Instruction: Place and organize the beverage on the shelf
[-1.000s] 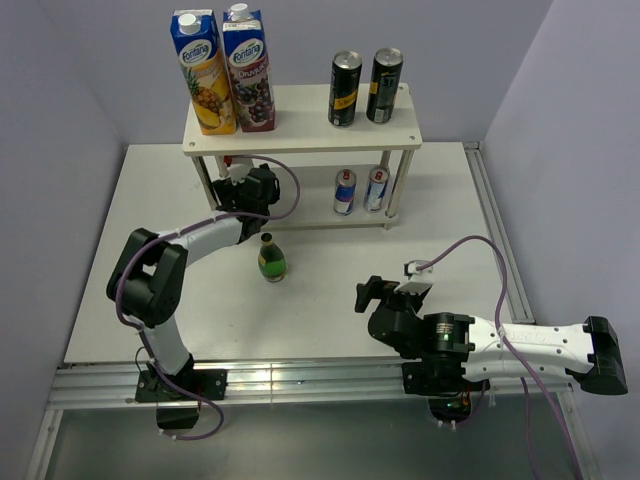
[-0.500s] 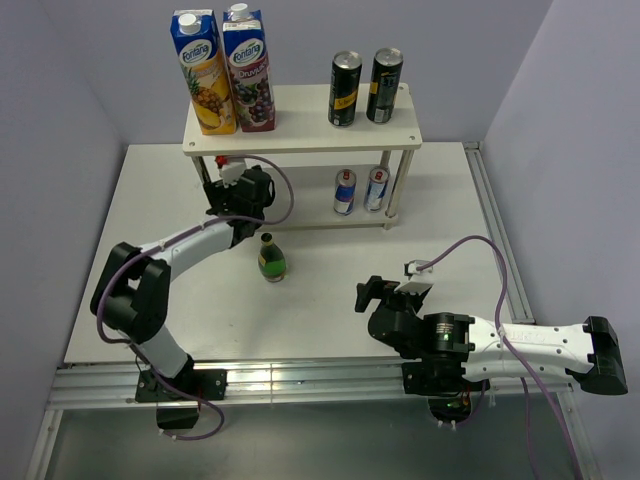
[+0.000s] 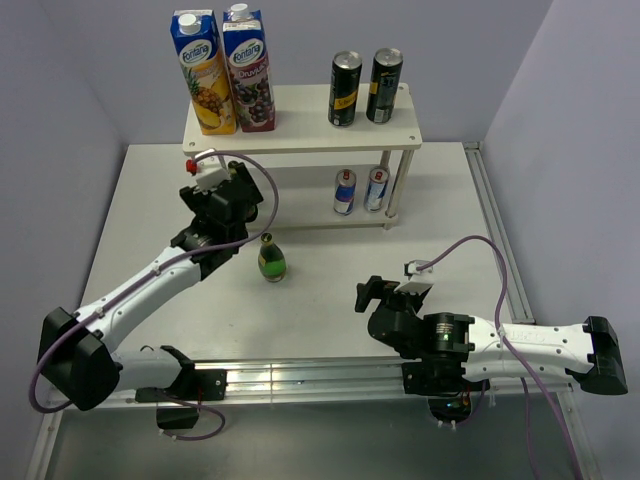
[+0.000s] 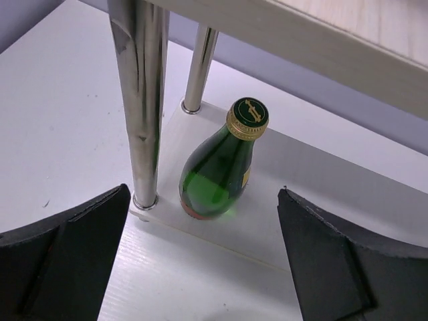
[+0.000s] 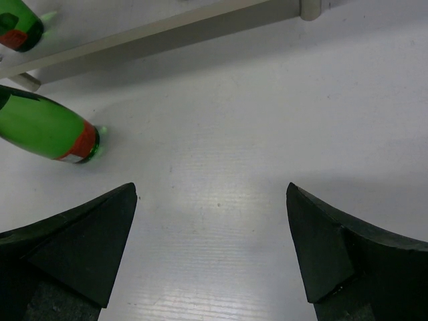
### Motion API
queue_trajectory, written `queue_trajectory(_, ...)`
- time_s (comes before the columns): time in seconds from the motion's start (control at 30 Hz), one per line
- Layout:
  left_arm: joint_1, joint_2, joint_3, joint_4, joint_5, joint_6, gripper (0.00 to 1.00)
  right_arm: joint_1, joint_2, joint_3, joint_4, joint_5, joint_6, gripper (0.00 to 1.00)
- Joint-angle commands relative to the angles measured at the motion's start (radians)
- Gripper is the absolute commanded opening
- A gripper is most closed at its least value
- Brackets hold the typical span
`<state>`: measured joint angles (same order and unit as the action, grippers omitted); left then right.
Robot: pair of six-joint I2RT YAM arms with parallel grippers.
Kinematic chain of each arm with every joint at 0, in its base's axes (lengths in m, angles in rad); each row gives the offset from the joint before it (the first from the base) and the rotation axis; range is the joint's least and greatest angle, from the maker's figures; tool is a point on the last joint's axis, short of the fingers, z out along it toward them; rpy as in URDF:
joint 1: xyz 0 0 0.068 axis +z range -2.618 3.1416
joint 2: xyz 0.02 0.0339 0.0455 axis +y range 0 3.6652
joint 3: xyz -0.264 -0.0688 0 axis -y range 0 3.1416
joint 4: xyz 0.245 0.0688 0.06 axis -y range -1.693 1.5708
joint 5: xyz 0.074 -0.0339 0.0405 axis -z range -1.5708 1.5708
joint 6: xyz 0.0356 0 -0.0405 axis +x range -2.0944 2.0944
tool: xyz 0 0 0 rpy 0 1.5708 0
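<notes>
The white two-tier shelf [image 3: 300, 141] stands at the back. Two black-and-yellow cans [image 3: 345, 90] stand on its top board and two silver-blue cans [image 3: 344, 192] on its lower board. One green bottle [image 4: 219, 167] stands upright on the lower board's [image 4: 294, 200] front left corner, beside a leg. My left gripper [image 3: 238, 192] is open and empty just in front of it [image 4: 204, 224], not touching. A second green bottle [image 3: 271, 258] stands on the table and shows in the right wrist view [image 5: 43, 130]. My right gripper [image 3: 372, 293] is open and empty [image 5: 211, 190] over bare table.
Two tall blue-topped juice cartons [image 3: 225, 70] stand on the shelf's top board at the left. A metal shelf leg [image 4: 140, 100] stands close to my left finger. Grey walls close in both sides; a rail [image 3: 490, 200] runs along the table's right edge.
The left arm has stretched out low toward the near left, and its gripper has drawn back a little from under the shelf. The right arm and the table bottle have not moved.
</notes>
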<state>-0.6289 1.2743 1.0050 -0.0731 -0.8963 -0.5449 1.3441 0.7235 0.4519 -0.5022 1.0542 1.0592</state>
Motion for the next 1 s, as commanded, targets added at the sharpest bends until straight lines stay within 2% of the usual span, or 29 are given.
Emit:
queue_trajectory(0.0,-0.009,-0.023,0.023,-0.074,0.01,-0.05,0.99,0.007,0.005,0.008,-0.004,0.046,0.031,1.0)
queue_trajectory(0.13,-0.066,-0.114,-0.093,-0.087,0.065,-0.096,0.99,0.007,0.005,0.008,-0.006,0.046,0.033,1.0)
queue_trajectory(0.17,-0.095,-0.137,-0.127,-0.074,0.121,-0.099,0.99,0.007,0.002,0.008,-0.004,0.044,0.032,1.0)
queue_trajectory(0.3,-0.179,-0.32,-0.357,0.037,0.244,-0.09,0.98,0.007,0.005,0.007,0.004,0.041,0.019,1.0)
queue_trajectory(0.5,-0.259,-0.454,-0.514,0.064,0.332,-0.098,0.98,0.007,0.028,0.014,0.01,0.038,0.016,1.0)
queue_trajectory(0.6,-0.265,-0.429,-0.54,0.108,0.335,-0.128,0.97,0.006,0.031,0.018,0.004,0.041,0.019,1.0)
queue_trajectory(0.77,-0.273,-0.36,-0.504,0.095,0.223,-0.156,0.98,0.007,0.033,0.018,0.005,0.041,0.018,1.0)
queue_trajectory(0.97,-0.27,-0.259,-0.477,0.127,0.218,-0.171,0.99,0.006,0.039,0.019,0.011,0.041,0.012,1.0)
